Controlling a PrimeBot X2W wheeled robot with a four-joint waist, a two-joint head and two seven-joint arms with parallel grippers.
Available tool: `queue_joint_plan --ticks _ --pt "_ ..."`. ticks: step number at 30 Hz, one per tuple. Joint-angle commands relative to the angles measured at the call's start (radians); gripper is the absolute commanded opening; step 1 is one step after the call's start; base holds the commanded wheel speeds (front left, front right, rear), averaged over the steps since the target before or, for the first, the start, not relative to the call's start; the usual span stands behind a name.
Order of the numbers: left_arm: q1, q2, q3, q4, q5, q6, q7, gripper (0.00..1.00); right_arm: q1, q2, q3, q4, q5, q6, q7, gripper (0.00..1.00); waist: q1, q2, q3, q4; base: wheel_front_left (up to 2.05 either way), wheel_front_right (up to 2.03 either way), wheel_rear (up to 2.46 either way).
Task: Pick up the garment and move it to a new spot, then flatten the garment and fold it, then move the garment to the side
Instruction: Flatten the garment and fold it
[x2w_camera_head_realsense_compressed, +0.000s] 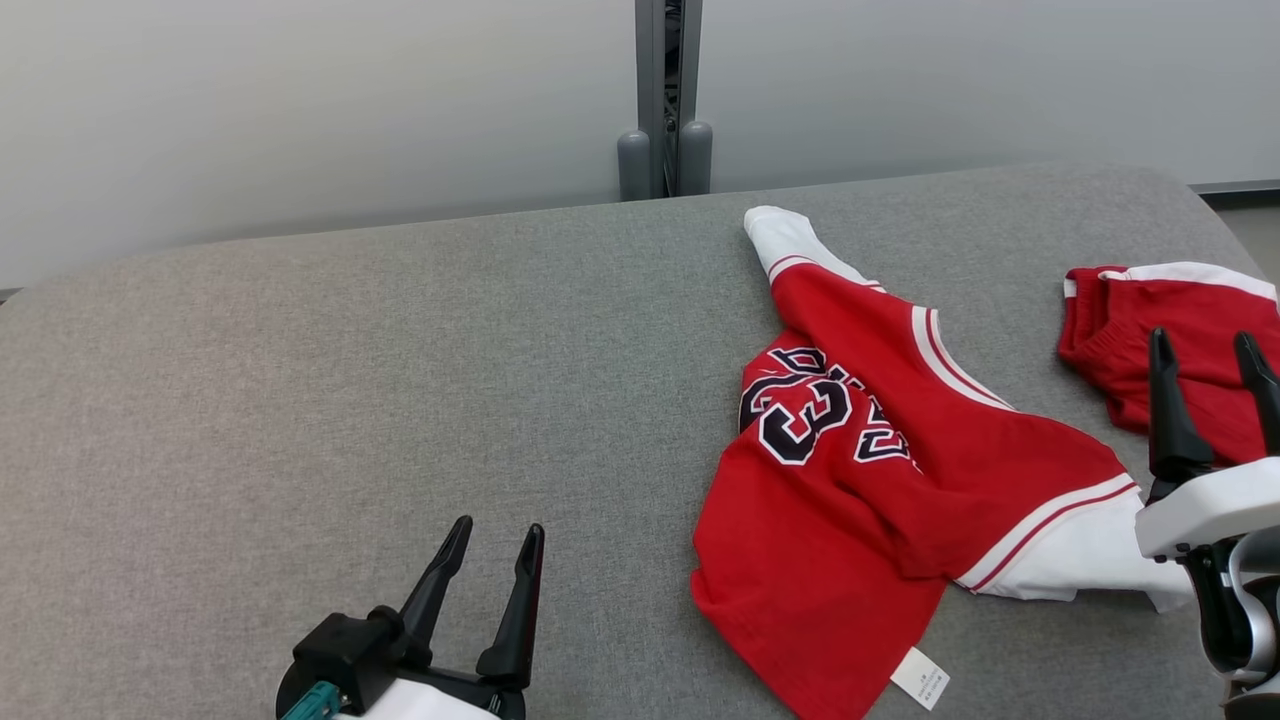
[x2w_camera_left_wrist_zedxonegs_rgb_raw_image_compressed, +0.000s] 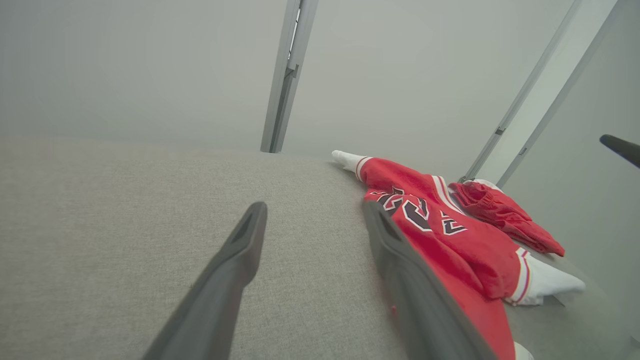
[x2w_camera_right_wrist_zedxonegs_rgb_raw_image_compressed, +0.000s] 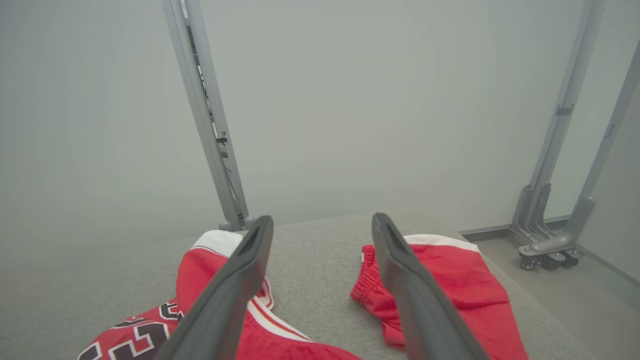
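Red jersey (x2w_camera_head_realsense_compressed: 880, 470) lies crumpled on the grey surface (x2w_camera_head_realsense_compressed: 300, 400), btwn my two sets of fingers. It's well right of the left fingers (x2w_camera_head_realsense_compressed: 527, 570), w/ one white sleeve just beside the right fingers (x2w_camera_head_realsense_compressed: 1168, 410). Both sets are spread wide, holding nothing. Left fingers sit over bare surface. Red shorts (x2w_camera_head_realsense_compressed: 1120, 330) lie ahead of the right fingers, apart from the jersey.

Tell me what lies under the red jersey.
The jersey lies crumpled on the grey padded surface, which shows around it. Its folded-over layers cover its own lower cloth, so anything beneath them is hidden. The red shorts lie beside it, apart.
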Motion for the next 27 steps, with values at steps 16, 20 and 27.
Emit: queue_joint_plan --ticks 16,20,27 --pt "-0.005 0.005 -0.153 0.061 -0.033 -0.028 -0.003 1.00 0.018 0.024 -0.024 -0.029 -0.021 0.000 0.018 1.00 0.0000 -0.0001 0.030 0.009 0.00 0.00 0.00" --pt "-0.055 0.017 -0.355 0.133 -0.085 -0.031 -0.004 1.00 0.006 0.031 -0.021 -0.017 -0.024 0.000 0.011 1.00 0.0000 -0.0001 0.049 0.004 0.00 0.00 0.00" --pt "-0.172 0.075 -0.628 0.202 -0.310 -0.031 -0.001 1.00 -0.010 0.035 -0.016 0.006 -0.024 0.000 -0.001 1.00 0.0000 -0.0001 0.072 -0.007 0.00 0.00 0.00"
